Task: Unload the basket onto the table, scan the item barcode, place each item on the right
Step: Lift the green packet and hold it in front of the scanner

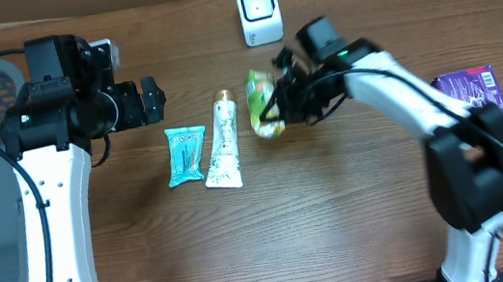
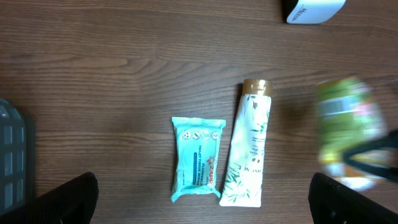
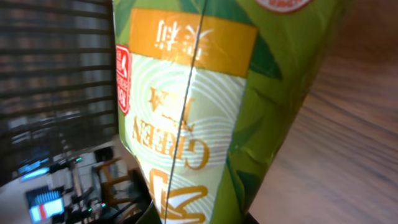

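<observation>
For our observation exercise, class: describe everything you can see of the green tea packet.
The green tea packet is a glossy green pouch, plastic-looking, with an orange label, a pale swirled panel reading GREEN TEA and a centre seam. The right claw pinches it, right of the cream tube; contact with the table is unclear.

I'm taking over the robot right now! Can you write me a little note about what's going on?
The left pincer is open and holds nothing, near the wipes pack and the tube.
The right pincer is shut on the green tea packet, apart from the white scanner.
A purple packet lies by the right arm.
Done: packet grabbed.
To do: show its barcode to the scanner.
</observation>
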